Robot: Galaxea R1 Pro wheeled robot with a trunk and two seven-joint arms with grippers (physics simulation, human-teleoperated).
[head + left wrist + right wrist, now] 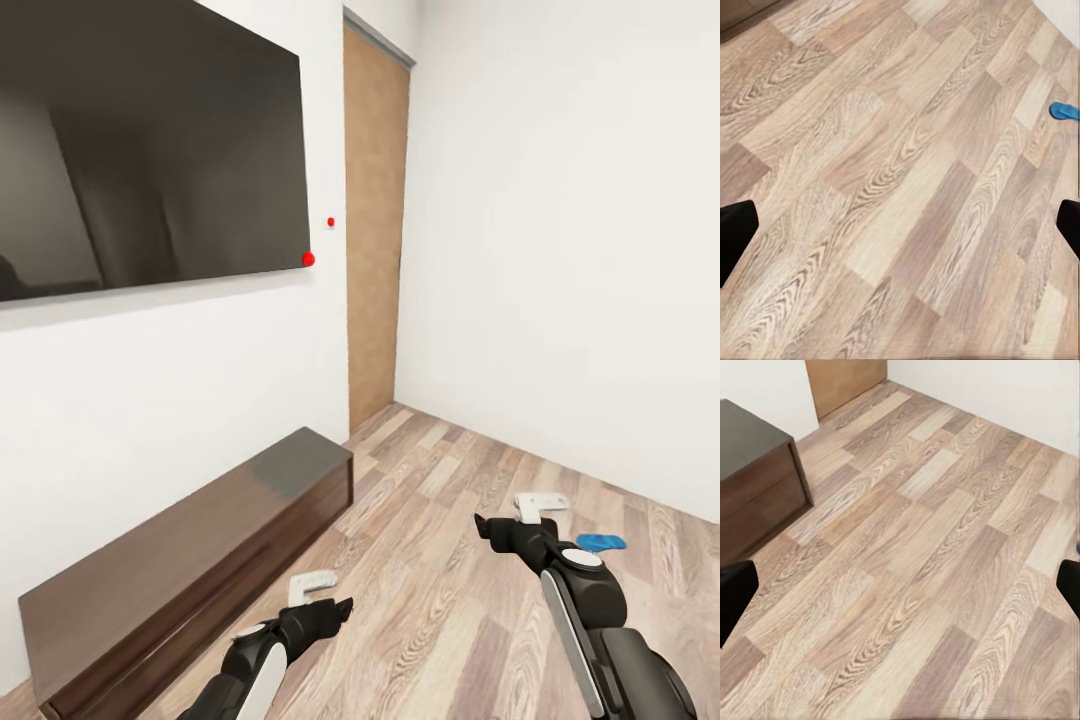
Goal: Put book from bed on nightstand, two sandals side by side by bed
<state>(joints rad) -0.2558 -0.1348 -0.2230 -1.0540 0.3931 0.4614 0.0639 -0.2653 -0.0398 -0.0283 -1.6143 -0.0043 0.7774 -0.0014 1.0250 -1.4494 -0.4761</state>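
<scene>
Wood-plank floor [440, 560] runs out ahead of me, pale grain everywhere. Far left on the white wall hangs a big dark TV screen [140, 150], with two small red dots just off its lower right corner. Below it sits the long low dark-wood bench cabinet [190, 560], its top bare; whether it holds anything inside, I can't tell, the front is shut. My left gripper [322, 598] hangs over the floor just beside that cabinet, fingers spread wide, nothing between them. Moving right, a brown wooden door [375, 230] stands in the corner. My right gripper [515, 525] is out over the planks, jaws wide apart too, holding nothing. Just beyond it, I've got one blue sandal [601, 542] lying flat on the floor near the right-hand wall; the left wrist camera catches its blue edge [1065, 112] as well.
</scene>
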